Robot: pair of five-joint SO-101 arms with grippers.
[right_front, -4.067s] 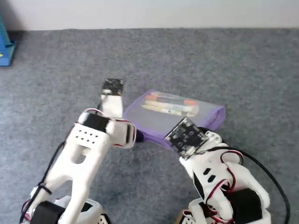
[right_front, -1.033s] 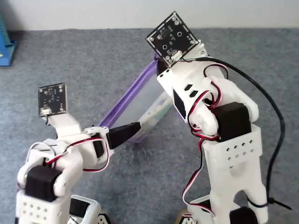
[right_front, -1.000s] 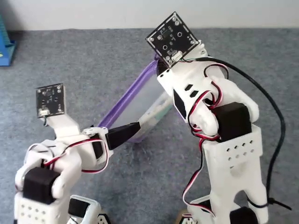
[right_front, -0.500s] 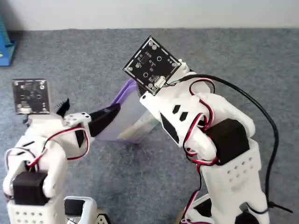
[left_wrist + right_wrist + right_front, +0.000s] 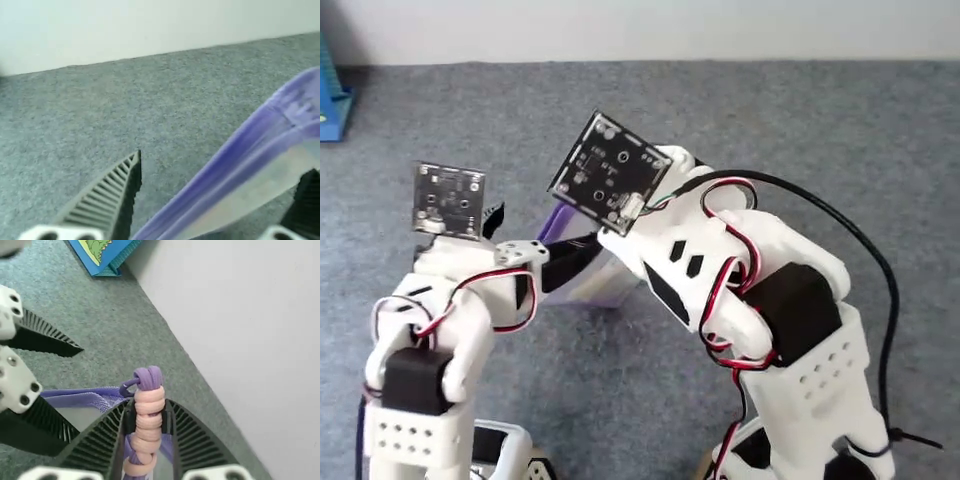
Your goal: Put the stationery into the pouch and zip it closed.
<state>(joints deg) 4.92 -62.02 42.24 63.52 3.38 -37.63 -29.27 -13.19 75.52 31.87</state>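
The purple pouch (image 5: 582, 288) hangs off the carpet, held up by its zip end. My right gripper (image 5: 147, 407) is shut on the pink braided zip cord (image 5: 146, 412), whose purple loop (image 5: 148, 376) sticks out past the fingertips. In the high view the right wrist's camera board (image 5: 610, 172) covers that grip. My left gripper (image 5: 222, 167) stands open, its ribbed fingers (image 5: 112, 197) wide apart with the pouch's purple edge (image 5: 240, 150) slanting between them. From above, the left gripper (image 5: 552, 230) is just left of the pouch. The pouch's contents are too blurred to make out.
Grey carpet (image 5: 770, 120) covers the table up to a white wall (image 5: 640, 25). A blue box (image 5: 102, 252) stands by the wall at the far left (image 5: 330, 100). The two arms crowd the middle, with open carpet to the right and far side.
The pouch, flat on the carpet four seconds ago, is now lifted. Over the last second the right arm carried it leftward and the left gripper moved right.
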